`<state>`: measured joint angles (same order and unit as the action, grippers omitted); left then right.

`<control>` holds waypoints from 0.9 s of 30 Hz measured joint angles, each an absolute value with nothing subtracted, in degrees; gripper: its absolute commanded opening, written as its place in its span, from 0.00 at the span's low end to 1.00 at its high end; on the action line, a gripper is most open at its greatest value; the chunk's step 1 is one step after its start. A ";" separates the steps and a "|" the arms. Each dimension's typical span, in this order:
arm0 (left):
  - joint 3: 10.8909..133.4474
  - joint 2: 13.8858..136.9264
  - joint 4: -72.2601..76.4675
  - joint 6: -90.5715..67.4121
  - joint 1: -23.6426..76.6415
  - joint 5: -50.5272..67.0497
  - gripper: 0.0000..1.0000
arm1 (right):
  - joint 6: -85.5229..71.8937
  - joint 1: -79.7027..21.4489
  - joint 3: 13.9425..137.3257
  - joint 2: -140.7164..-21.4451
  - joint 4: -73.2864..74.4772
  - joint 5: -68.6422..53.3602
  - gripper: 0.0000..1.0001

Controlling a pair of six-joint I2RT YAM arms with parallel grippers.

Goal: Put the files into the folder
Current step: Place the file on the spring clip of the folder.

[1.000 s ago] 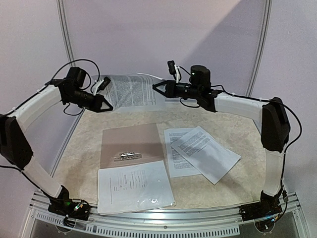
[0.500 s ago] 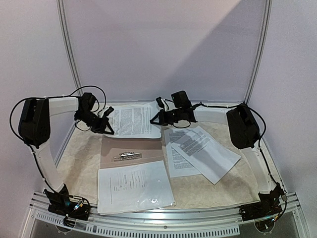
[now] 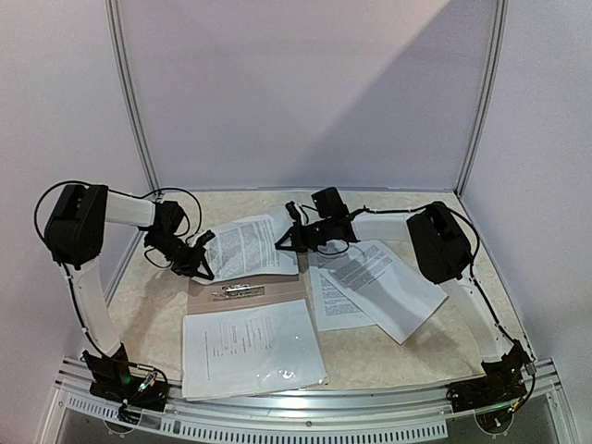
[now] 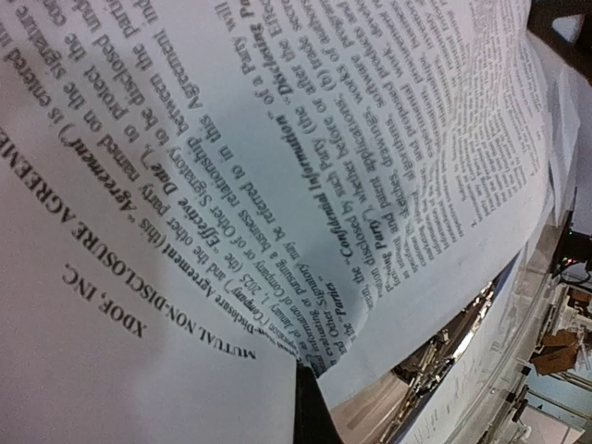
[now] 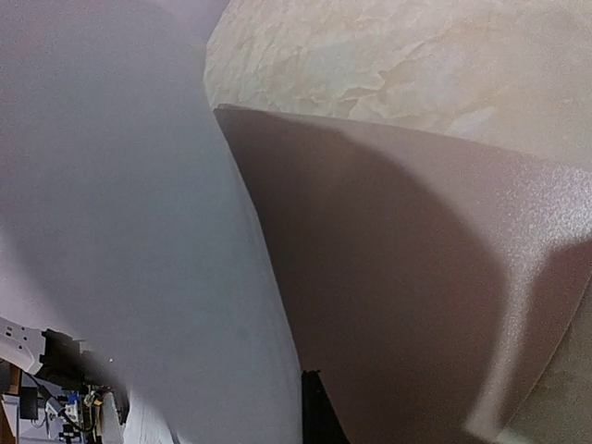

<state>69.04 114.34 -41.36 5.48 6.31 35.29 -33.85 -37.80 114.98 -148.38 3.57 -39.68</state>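
Note:
A white printed sheet (image 3: 248,246) hangs between my two grippers, low over the far end of the open taupe folder (image 3: 277,289). My left gripper (image 3: 203,260) is shut on its left edge and my right gripper (image 3: 285,242) on its right edge. The left wrist view is filled by this sheet (image 4: 231,185), with one black fingertip (image 4: 313,412) under it and the folder's metal clip (image 4: 444,347) below. The right wrist view shows the sheet's blank side (image 5: 129,240) and the folder's surface (image 5: 425,277). A sleeved sheet (image 3: 252,349) lies on the folder's near half.
Two loose printed sheets (image 3: 375,282) overlap on the marble table (image 3: 444,351) to the right of the folder. White walls stand at the back and sides. The clip (image 3: 238,291) sits mid-folder.
Both arms have come down and nearer with the sheet, from high at the back wall to just above the folder's far end. The other sheets have not moved.

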 measured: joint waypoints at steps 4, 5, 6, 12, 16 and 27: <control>68.27 113.99 -41.23 5.48 6.31 35.59 0.00 | -34.52 -37.93 113.95 -148.38 2.52 -39.79 0.00; 68.07 113.82 -41.21 5.52 6.31 35.59 0.00 | -34.61 -37.93 113.58 -148.38 2.22 -39.79 0.00; 67.83 113.62 -41.21 5.56 6.31 35.55 0.00 | -34.65 -37.93 113.21 -148.38 1.93 -39.77 0.01; 66.61 112.64 -41.50 6.61 6.31 35.11 0.18 | -35.48 -38.11 111.55 -148.38 0.08 -39.51 0.08; 64.82 109.91 -41.67 7.25 6.31 33.74 0.29 | -35.92 -37.91 111.55 -148.38 -1.28 -39.57 0.04; 64.12 108.12 -43.20 8.43 5.96 30.65 0.43 | -36.29 -37.85 111.50 -148.35 -1.34 -42.68 0.00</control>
<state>64.12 108.12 -43.20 8.43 5.96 30.65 -36.29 -37.85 111.50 -148.35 -1.34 -42.68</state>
